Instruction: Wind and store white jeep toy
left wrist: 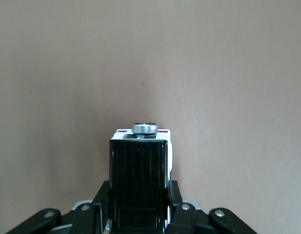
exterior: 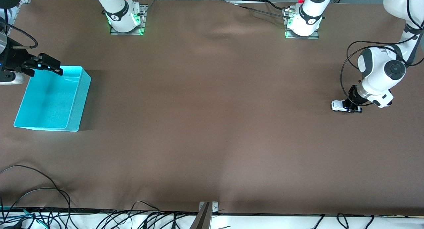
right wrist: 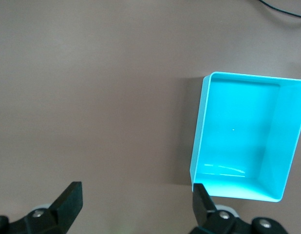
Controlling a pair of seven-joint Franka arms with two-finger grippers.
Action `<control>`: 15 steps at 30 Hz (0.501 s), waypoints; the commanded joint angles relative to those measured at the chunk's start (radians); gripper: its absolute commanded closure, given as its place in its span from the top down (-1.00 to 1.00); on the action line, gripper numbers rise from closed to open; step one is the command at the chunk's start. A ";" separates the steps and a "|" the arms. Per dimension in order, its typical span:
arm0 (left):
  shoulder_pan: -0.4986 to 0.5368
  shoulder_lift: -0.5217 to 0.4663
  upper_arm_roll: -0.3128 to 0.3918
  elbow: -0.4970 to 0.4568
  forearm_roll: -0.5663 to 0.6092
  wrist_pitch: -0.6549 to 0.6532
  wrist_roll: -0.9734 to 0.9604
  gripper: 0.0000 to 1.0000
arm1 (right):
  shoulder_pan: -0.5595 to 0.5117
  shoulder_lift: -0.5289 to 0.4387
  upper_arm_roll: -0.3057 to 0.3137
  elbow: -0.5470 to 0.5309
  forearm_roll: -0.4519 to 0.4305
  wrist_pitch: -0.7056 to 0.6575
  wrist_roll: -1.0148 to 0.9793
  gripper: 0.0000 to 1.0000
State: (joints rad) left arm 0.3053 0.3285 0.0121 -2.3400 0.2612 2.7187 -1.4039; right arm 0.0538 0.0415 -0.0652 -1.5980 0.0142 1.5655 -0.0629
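Note:
The white jeep toy (exterior: 338, 105), white with a black roof, sits on the brown table at the left arm's end. My left gripper (exterior: 353, 107) is down at table level and shut on its rear half. In the left wrist view the black roof (left wrist: 139, 175) fills the gap between the fingers (left wrist: 176, 195), and the spare wheel shows at its end. The cyan bin (exterior: 49, 96) stands empty at the right arm's end. My right gripper (exterior: 49, 66) hovers open and empty over the bin's corner nearest the bases. Its wrist view shows the bin (right wrist: 243, 136) beside the fingers (right wrist: 70, 197).
The brown table cover (exterior: 212, 123) stretches bare between jeep and bin. Both arm bases (exterior: 124, 17) stand on the edge farthest from the front camera. Loose cables (exterior: 33, 189) lie along the edge nearest the front camera.

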 commanded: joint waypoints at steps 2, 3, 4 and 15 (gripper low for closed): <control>0.035 0.060 -0.003 0.019 0.050 0.009 0.022 1.00 | 0.000 0.006 0.004 0.021 -0.016 -0.007 -0.002 1.00; 0.035 0.060 -0.003 0.027 0.049 0.007 0.020 1.00 | 0.000 0.006 0.004 0.023 -0.016 -0.007 -0.003 1.00; 0.035 0.058 -0.003 0.036 0.049 0.006 0.020 1.00 | 0.000 0.006 0.004 0.021 -0.016 -0.007 -0.003 1.00; 0.058 -0.003 -0.006 0.133 0.049 -0.177 0.081 1.00 | 0.000 0.006 0.004 0.023 -0.016 -0.007 -0.003 1.00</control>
State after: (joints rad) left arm 0.3483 0.3687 0.0131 -2.2631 0.2779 2.6728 -1.3795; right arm 0.0538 0.0415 -0.0652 -1.5980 0.0140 1.5655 -0.0629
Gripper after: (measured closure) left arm 0.000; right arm 0.000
